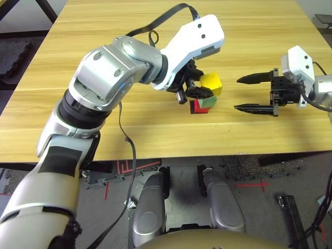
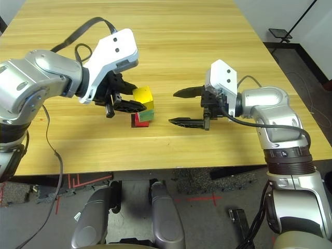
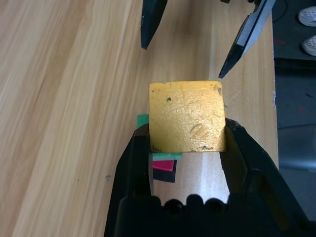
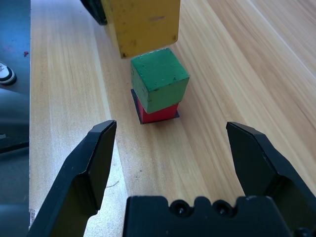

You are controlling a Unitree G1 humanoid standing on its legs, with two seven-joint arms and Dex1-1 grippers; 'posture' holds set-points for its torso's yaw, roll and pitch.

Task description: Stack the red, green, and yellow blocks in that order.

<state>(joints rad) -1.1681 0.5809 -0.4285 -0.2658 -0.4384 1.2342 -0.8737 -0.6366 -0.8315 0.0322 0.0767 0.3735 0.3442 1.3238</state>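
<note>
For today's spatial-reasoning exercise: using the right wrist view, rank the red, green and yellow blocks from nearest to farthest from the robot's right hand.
1. Yellow block: closest to the open right hand, held above the green block by the left hand.
2. Green block: sitting on the red one, slightly nearer than the red one.
3. Red block: farthest, at the bottom of the stack, on the table.

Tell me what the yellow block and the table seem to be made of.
Yellow block: probably painted wood or dense foam; its matte face carries scuffs, dents and chipped dark specks. Table: wood or a wood-look laminate, pale with long straight grain lines and a smooth, faintly glossy finish.
</note>
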